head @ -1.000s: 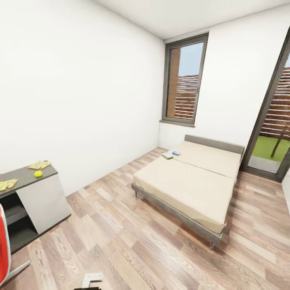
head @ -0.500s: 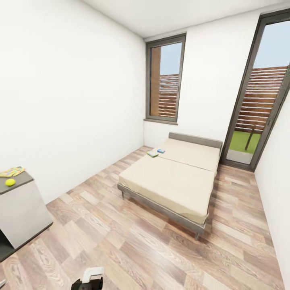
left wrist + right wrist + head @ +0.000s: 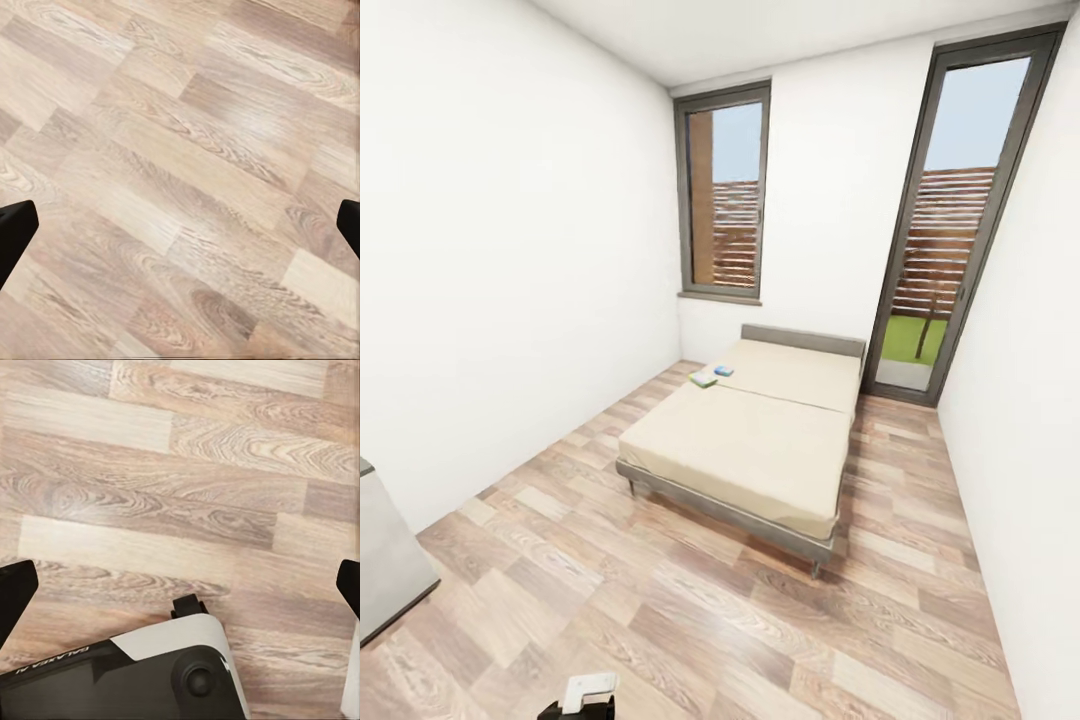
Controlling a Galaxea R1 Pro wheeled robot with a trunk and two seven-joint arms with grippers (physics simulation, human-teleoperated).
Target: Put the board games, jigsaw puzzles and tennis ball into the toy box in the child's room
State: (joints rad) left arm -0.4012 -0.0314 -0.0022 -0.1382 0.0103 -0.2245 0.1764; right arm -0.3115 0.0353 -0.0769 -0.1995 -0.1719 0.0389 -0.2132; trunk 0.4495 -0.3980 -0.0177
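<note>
Head view: a bed point(image 3: 760, 450) stands by the far wall; two board games point(image 3: 710, 375) lie on its far left edge. A worktop point(image 3: 385, 560) corner sits near left.

Left wrist view: the left end effector point(image 3: 180, 225) is spread wide, empty, above wood floor point(image 3: 187, 150).

Right wrist view: the right end effector point(image 3: 180, 585) is likewise spread, over the robot's base point(image 3: 135, 675).

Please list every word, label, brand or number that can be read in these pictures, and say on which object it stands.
Light lettering along the dark edge of the robot base, right wrist view: "GALAXEA", upside down, then a short ending too blurred to read with confidence.
Two board games on the bed, head view: any print on them is too small to read.
I find no other text.
</note>
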